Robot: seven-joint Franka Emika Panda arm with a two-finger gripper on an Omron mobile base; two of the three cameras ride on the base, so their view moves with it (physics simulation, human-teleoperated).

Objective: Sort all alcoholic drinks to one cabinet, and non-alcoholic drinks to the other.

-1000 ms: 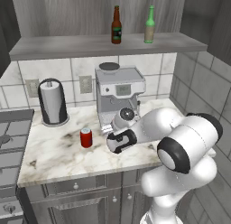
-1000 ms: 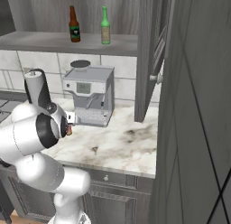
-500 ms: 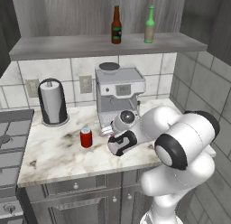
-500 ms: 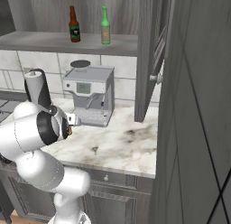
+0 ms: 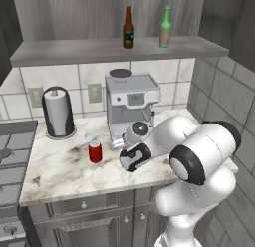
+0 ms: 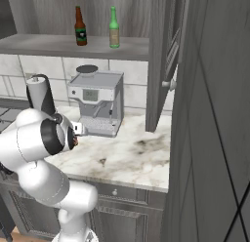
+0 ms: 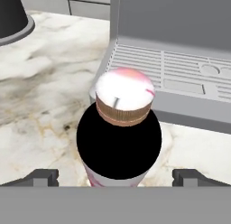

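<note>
Starting at about 9 o'clock on the worktop (image 5: 55, 164) we've got the paper towel holder (image 5: 58, 113), then the red soda can (image 5: 95, 151) standing upright on its own a bit closer to us, not yet put away. Next over, the pincer (image 7: 115, 177) is spread wide with a tip on either side of the pink bottle (image 7: 119, 133), which stands on the marble just in front of the coffee machine's (image 5: 131, 102) drip tray; nothing's pinched yet, looks like it's lined up that way so closing would catch the body below the cap. Up at 12 o'clock the brown beer bottle (image 5: 129, 34) and the green beer bottle (image 5: 165, 27) stand side by side on the cabinet shelf (image 5: 60, 51), so we'd say the alcohol is sorted. At 3 o'clock in the right base view, the cabinet door (image 6: 166, 60) hangs open, probably for access.
</note>
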